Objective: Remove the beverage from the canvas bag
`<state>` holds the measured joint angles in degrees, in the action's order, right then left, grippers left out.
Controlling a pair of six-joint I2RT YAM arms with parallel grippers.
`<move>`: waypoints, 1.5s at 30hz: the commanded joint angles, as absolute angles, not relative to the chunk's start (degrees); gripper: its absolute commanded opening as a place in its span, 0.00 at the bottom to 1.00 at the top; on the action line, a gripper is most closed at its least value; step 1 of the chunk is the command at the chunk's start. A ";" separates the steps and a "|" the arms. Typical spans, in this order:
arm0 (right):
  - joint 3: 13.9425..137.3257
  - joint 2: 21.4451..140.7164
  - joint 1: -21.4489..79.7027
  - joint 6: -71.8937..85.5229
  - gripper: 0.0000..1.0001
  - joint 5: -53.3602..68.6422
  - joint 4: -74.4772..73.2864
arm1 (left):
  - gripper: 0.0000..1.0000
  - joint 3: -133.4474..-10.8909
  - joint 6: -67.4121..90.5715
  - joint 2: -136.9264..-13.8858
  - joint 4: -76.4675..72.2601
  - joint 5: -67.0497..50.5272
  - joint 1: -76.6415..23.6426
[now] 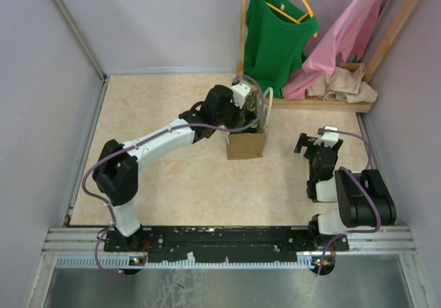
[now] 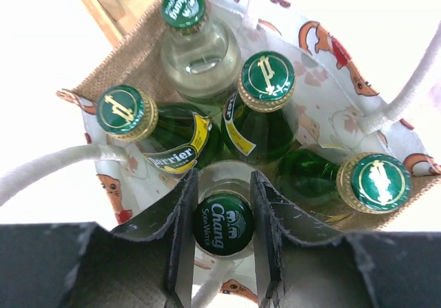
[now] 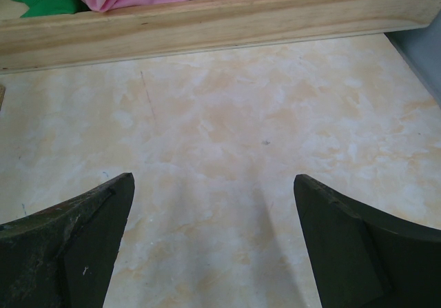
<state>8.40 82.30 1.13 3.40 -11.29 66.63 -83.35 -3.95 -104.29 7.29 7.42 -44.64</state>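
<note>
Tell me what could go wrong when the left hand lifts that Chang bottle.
The left hand pinches the Chang bottle only at its cap, so it may slip. Four other bottles crowd it, and the right hand is open, away from the canvas bag, so the bag might rise or tip. The white handle could snag.

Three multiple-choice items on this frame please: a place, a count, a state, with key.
1. Where is the left gripper? A) in the canvas bag's mouth B) over the clothes rack C) by its base
2. How many bottle caps show in the bag? A) three B) five C) seven
3. The right gripper is: A) open, empty B) shut on a bottle C) shut on a handle
Key: 1A, jaws grip the Chang bottle's cap inside; 2B, left wrist view shows five; 3A, jaws spread over bare table.
</note>
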 commanded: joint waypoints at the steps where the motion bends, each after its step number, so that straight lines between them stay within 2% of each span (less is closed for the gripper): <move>1: 10.33 82.62 1.66 2.50 0.99 -11.61 69.79 | 0.00 -89.80 -8.46 -96.91 3.76 7.90 -43.80; 12: 10.36 82.62 1.61 2.54 0.99 -11.62 69.79 | 0.00 -97.50 -12.96 -94.29 4.34 7.32 -43.85; 19: 10.37 82.61 1.61 2.48 0.99 -11.63 69.71 | 0.00 -109.47 -18.59 -94.93 7.71 11.81 -43.54; 26: 10.37 82.62 1.71 2.55 0.99 -11.61 69.74 | 0.00 -116.23 -18.75 -94.50 10.33 12.36 -38.62; 31: 10.37 82.62 1.61 2.55 0.99 -11.64 69.76 | 0.00 -113.87 -13.49 -92.69 11.14 9.04 -29.71; 36: 10.36 82.62 1.62 2.51 0.99 -11.65 69.70 | 0.00 -103.70 -9.08 -89.92 7.97 6.51 -22.35; 45: 10.32 82.61 1.67 2.46 0.99 -11.69 69.78 | 0.00 -87.39 -4.48 -89.54 -1.80 3.53 -19.25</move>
